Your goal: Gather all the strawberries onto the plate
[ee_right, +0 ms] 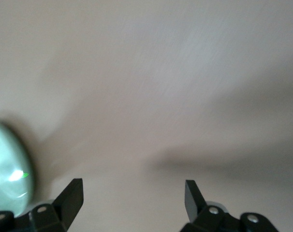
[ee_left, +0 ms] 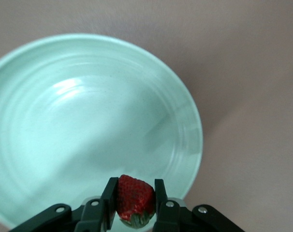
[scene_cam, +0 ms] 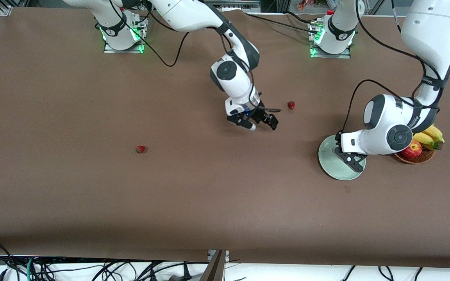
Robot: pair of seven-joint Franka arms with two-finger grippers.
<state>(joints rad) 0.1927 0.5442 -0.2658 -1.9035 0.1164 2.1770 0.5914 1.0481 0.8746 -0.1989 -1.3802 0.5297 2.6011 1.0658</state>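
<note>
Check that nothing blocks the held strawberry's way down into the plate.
Nothing visible does. The left gripper holds the strawberry directly over the plate, whose bare inside lies beneath it; the right gripper is open over the table, apart from it.

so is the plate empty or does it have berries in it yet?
Empty. The plate shows bare; the left gripper holds a strawberry over it, unreleased.

Glossy white arms with dark grey joint discs, black cables, black hands.
</note>
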